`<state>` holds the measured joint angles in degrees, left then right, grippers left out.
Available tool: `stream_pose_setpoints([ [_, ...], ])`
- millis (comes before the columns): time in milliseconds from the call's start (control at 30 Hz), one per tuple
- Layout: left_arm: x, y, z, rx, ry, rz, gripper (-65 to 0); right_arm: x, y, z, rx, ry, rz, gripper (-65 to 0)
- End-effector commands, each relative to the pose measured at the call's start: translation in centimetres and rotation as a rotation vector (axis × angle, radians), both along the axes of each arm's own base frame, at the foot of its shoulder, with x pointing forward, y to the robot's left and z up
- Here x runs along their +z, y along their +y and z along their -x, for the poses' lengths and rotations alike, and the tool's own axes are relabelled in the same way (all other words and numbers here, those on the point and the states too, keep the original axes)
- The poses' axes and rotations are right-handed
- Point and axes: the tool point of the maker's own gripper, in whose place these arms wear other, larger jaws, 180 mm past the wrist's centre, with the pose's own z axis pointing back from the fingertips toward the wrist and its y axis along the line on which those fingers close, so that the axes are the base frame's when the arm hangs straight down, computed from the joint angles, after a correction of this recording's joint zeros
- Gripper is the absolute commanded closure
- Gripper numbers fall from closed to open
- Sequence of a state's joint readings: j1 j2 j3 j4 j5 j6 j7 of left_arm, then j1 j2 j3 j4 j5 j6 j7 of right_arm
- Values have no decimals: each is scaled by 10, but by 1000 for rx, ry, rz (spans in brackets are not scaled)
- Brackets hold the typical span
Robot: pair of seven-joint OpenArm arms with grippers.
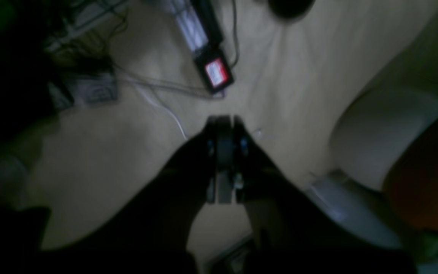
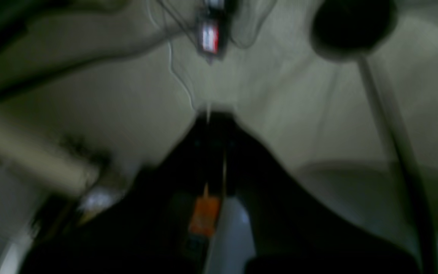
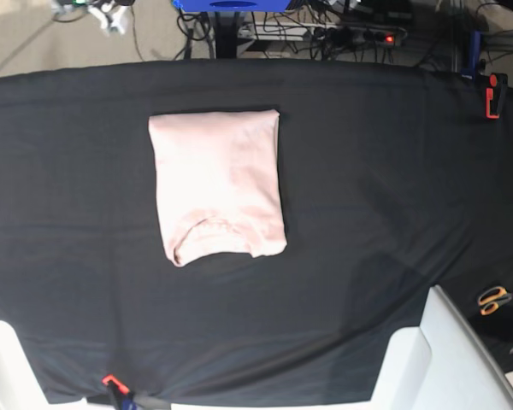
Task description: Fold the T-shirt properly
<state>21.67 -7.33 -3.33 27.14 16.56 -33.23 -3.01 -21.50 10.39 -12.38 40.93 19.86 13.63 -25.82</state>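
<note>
One T-shirt is being shown left of centre in the base view, lying as a compact folded rectangle on the black cloth table cover, collar toward the lower edge. It is judged light, limp and prone to sliding; the stacked layers at a corner or edge are best pinched together. The left gripper and right gripper are being seen with jaws pressed together, nothing held, over pale floor.
</note>
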Motion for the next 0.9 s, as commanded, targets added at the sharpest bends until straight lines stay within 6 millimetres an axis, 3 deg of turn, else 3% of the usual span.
stream_pose_setpoints([
  [0,-1,5,19,46,61,13,0,-8,3,22,-1,42,-3,0],
  [67,-6,0,14,154,70,31,0,-24,9,36,-4,6,12,0],
  [133,-12,9,-28,196,-74,-8,0,-30,14,35,26,-117,10,0],
  [267,-24,45,-67,139,-247,-222,0,-26,24,0,14,-381,-25,0],
  [400,-25,56,-91,119,-313,-291,0,-27,28,-10,-108,-396,5,0],
  [533,-27,60,-79,121,-271,-300,0,-28,25,-11,-192,-379,34,0],
  [700,-26,62,-80,120,-274,-302,0,-29,23,-12,-215,-379,44,0],
  [867,-26,62,-99,125,-303,-301,0,-30,23,-33,-215,-411,41,0],
])
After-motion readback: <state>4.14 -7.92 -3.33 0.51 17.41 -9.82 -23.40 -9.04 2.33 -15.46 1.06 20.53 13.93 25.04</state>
